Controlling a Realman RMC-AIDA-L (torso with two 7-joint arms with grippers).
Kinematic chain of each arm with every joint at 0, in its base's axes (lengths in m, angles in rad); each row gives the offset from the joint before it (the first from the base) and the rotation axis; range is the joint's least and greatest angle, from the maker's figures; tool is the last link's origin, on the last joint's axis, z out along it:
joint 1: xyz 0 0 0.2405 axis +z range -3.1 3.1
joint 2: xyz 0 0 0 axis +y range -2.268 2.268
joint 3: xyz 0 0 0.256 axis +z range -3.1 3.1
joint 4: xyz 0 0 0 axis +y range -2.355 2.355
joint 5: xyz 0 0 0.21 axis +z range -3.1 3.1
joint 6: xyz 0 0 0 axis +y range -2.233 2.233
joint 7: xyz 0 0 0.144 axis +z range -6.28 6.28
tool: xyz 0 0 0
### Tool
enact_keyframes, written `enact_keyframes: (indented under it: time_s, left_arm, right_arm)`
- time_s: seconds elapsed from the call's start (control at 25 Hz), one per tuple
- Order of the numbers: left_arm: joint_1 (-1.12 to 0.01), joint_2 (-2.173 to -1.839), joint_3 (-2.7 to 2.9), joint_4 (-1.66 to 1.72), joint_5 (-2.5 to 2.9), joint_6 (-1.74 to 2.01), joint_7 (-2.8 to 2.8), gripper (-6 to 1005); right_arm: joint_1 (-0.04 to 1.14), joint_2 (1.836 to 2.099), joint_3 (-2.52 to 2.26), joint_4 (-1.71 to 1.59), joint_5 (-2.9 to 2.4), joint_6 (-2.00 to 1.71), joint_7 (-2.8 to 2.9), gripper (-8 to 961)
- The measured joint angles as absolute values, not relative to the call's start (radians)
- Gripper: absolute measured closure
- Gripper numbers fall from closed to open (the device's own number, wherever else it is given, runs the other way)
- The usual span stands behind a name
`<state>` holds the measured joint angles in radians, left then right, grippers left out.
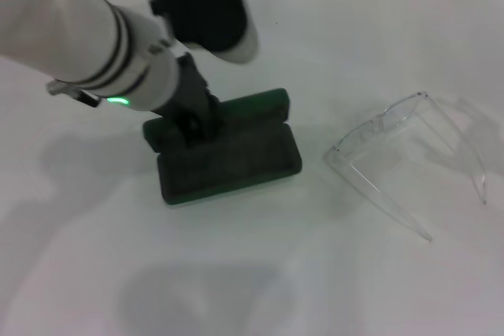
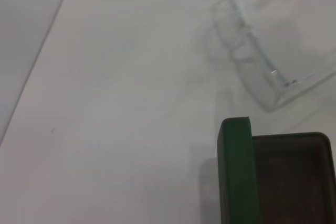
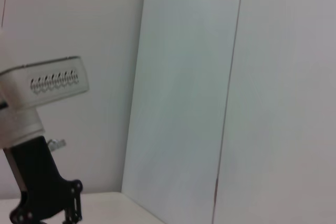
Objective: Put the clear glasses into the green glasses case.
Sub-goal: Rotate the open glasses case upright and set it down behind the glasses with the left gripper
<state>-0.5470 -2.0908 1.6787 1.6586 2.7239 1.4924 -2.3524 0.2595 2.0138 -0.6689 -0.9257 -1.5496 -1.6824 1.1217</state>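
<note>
Head view: the green glasses case (image 1: pixel 236 159) is open above the white table (image 1: pixel 252 289) at centre, its dark interior facing up, the lid standing along the far edge at about 12 o'clock of the tray. The left gripper (image 1: pixel 189 120) is at the case's 10 o'clock corner, in contact with or directly over the rim there; the dark fingers merge with the case, so whether they are released or clenched cannot be determined. A green indicator light (image 1: pixel 118 101) glows on the wrist of that arm. The clear glasses (image 1: pixel 402 155) rest on the table at 3 o'clock of the case, apart from it, arms unfolded and splayed toward 4 and 5 o'clock. Left wrist view: one green edge of the case (image 2: pixel 236 177) and part of its dark inside are visible; the clear glasses (image 2: pixel 252 61) lie on the table beyond that corner, near but not touching. No fingers of this arm appear here. Right wrist view: the camera faces pale wall panels (image 3: pixel 184 98); the left arm's white and black wrist housing (image 3: pixel 37 145) shows farther off. The right gripper itself is not seen in any view.
</note>
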Motion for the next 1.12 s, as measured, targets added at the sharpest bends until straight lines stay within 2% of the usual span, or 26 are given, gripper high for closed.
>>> enact_keyframes:
  time_s: [0.44, 1.12]
  left_arm:
    - [-0.613, -2.091, 1.828, 1.559, 2.775, 1.402, -2.296, 800]
    - [-0.712, -2.096, 1.84, 1.427, 2.685, 1.304, -2.275, 793]
  right_arm:
    - [0.216, 2.013, -0.632, -0.916, -1.552, -1.754, 1.121, 94]
    - [0.215, 2.013, -0.62, -0.916, -1.552, -1.776, 1.121, 94]
